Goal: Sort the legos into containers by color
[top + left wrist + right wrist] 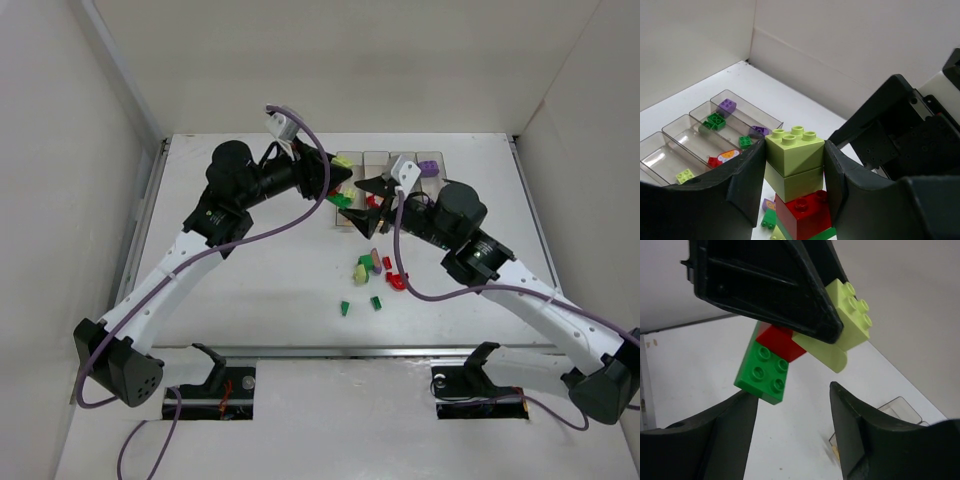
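Note:
My left gripper (795, 147) is shut on a clump of legos (792, 172): two pale yellow-green bricks on top, then a red one (802, 215) and a green one. It holds the clump in the air near the containers (690, 140), which hold a few purple, green, red and yellow-green bricks. In the right wrist view the clump (762, 372) hangs from the left finger (765, 285), its green end just above my open, empty right gripper (792, 410). From above, the left gripper (345, 182) and the right gripper (372, 188) meet tip to tip over the containers (376, 158).
Loose legos lie on the white table in front of the bins: a green, yellow-green and pinkish group (366, 266), red bricks (397, 280), and two small green ones (343, 307) (376, 302). White walls enclose the table on three sides.

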{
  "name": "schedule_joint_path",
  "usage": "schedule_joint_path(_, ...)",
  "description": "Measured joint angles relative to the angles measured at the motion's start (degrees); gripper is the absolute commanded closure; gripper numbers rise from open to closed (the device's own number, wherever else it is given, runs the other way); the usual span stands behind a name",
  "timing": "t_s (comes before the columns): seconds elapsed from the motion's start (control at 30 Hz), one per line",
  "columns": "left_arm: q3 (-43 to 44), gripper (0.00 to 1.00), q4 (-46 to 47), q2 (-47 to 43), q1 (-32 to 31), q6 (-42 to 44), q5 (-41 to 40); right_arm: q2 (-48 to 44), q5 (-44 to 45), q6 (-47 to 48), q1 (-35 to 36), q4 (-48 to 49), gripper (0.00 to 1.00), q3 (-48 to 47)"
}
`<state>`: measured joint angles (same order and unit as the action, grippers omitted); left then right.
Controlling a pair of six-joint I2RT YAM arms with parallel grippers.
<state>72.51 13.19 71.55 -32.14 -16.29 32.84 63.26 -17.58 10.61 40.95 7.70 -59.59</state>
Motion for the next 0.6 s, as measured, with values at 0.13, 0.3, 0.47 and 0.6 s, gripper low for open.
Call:
schedule_joint_path(0.13, 0.0, 1.00, -1.0, 0.0, 0.0, 0.5, -1.0, 0.6, -0.7, -0.1, 0.8, 0.0, 0.40, -0.5)
schedule_joint_path(0.3, 0.0, 1.00, -2.2, 0.1, 0.0, 1.2, -2.1, 0.7, -1.0, -0.1, 1.3, 0.0, 0.35, -0.8)
schedule_joint_path(0.47, 0.0, 1.00, -4.8, 1.2, 0.0, 2.3, -2.9, 0.7, -1.0, 0.0, 1.9, 0.1, 0.38, -1.4)
schedule_joint_path(0.6, 0.0, 1.00, -6.8, 2.3, 0.0, 2.5, -3.3, 0.9, -1.5, 0.1, 1.9, 0.4, 0.41, -1.7)
